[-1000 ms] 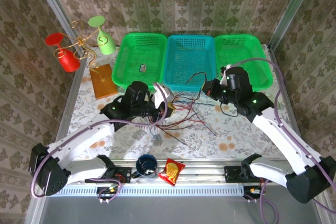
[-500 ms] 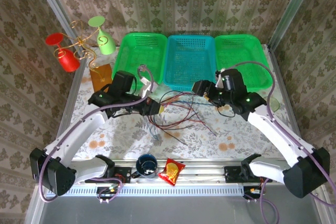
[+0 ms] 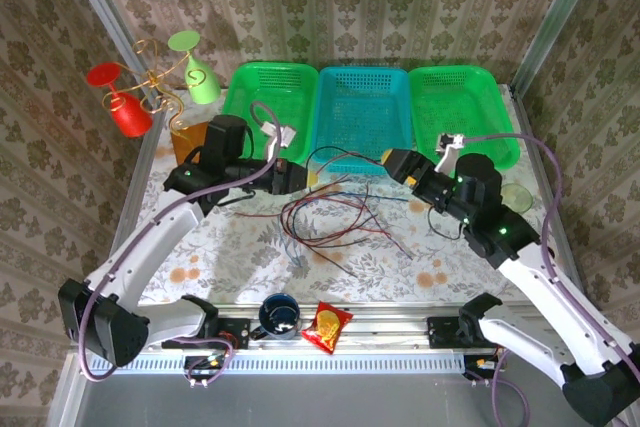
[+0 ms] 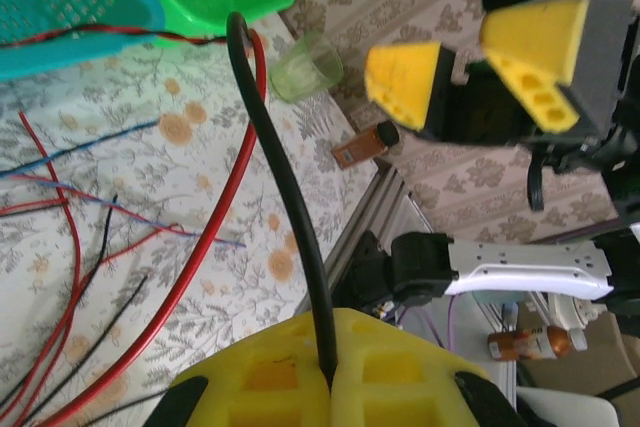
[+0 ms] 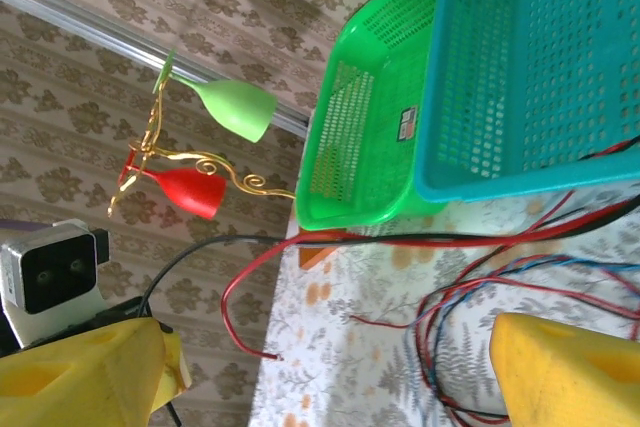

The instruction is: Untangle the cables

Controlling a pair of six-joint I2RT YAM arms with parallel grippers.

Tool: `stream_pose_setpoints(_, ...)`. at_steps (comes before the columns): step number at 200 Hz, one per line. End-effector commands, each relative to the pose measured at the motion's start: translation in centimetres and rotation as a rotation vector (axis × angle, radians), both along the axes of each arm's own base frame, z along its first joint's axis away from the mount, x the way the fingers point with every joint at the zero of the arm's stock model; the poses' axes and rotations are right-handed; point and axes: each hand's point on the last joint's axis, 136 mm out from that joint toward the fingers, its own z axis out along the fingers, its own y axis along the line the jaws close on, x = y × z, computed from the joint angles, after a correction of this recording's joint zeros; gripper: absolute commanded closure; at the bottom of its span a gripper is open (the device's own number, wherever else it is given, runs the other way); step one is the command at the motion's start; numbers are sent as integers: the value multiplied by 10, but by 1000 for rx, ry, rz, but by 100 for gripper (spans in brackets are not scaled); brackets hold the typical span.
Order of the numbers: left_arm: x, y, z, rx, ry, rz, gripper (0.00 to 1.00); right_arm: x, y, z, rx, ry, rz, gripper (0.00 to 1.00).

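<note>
The cables (image 3: 335, 217), thin red, black and blue wires, lie loosely tangled on the flowered table in front of the teal basket. My left gripper (image 3: 293, 175) is shut on a black cable (image 4: 290, 197). This cable arcs up from its yellow fingers (image 4: 330, 377) toward the baskets, and a red cable (image 4: 215, 237) curves beside it. My right gripper (image 3: 405, 169) hovers open at the tangle's right end, nothing between its yellow fingers. It faces the left wrist camera as the right gripper (image 4: 470, 72). One of its own fingers (image 5: 570, 372) shows low in the right wrist view.
Three baskets line the back: green (image 3: 232, 117), teal (image 3: 362, 71), green (image 3: 455, 71). A wooden stand (image 3: 192, 155) with red and green glasses is at back left. A clear cup (image 3: 515, 197) sits at right. A blue cup (image 3: 279, 314) and snack packet (image 3: 326, 326) rest on the near rail.
My right gripper has opened, let go of the wires and risen a little. My left gripper has moved left and back, still holding the black cable. The tangle has spread out.
</note>
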Motion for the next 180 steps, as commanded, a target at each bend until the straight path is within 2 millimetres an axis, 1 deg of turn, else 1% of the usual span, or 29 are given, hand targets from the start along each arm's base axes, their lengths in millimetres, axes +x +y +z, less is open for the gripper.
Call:
stream_pose_setpoints(1,13,-3,21,-61,-18,33,100,5,22,19,129,-35,-12,14)
stream_pose_setpoints(22,20,-7,26,-92,-23,48,100,5,52,21,161,-53,45,15)
stream_pose_setpoints(39,23,-9,29,-104,-27,57,100,10,70,18,193,-45,70,19)
stream_pose_setpoints(61,23,-10,27,-105,-25,55,100,16,87,16,225,-44,103,30)
stream_pose_setpoints(76,20,-11,26,-105,-20,41,100,21,94,15,226,-41,112,36)
stream_pose_setpoints(127,15,-13,21,-96,-12,24,100,38,115,20,276,-34,138,37)
stream_pose_setpoints(153,12,-13,20,-93,-8,10,100,45,126,17,286,-20,159,40)
stream_pose_setpoints(180,9,-12,20,-91,-8,7,100,52,133,15,294,-18,162,45)
